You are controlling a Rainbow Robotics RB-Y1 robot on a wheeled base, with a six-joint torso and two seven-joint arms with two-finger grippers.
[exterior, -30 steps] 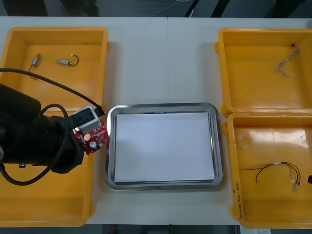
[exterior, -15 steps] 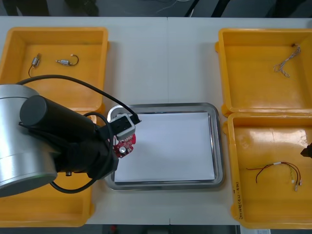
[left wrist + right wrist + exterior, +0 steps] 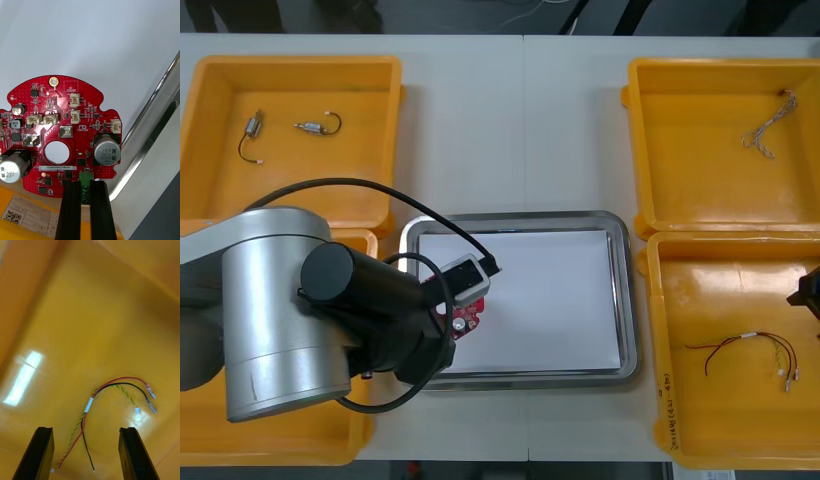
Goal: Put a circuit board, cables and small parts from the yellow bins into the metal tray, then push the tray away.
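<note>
Left gripper (image 3: pixel 85 189): black fingers pinching the green connector on the board's edge, almost closed. Arm reaches in from over the near-left yellow plastic bin (image 3: pixel 280 445).
Round red circuit board (image 3: pixel 63 138): in the left gripper's pinch, component side facing the wrist camera, over the near-left part of the tray's white inside. Not touching the white, held above it.
Shiny rectangular metal tray (image 3: pixel 510 216): at table centre between the bins. White inside bare apart from the board above it.
Step in hand: likely setting the board into the tray, release not yet made.
Next move: probably lower until the board lies flat on the white, spread the fingers, then lift straight off without dragging the board toward the rim.
Right gripper (image 3: pixel 85 432): fingers spread wide, hovering low in the near-right yellow bin (image 3: pixel 720 285).
Red and yellow cable (image 3: pixel 112 384): loose on that bin's floor, just beyond and between the right fingers, untouched. Looks like the next pick.
Far-right yellow bin (image 3: pixel 680 180): pale twisted cable (image 3: pixel 760 130) inside, untouched.
Far-left yellow bin (image 3: pixel 330 190): two small metal parts (image 3: pixel 318 125) inside, untouched.
Left to do: cables, small parts, tray push.
</note>
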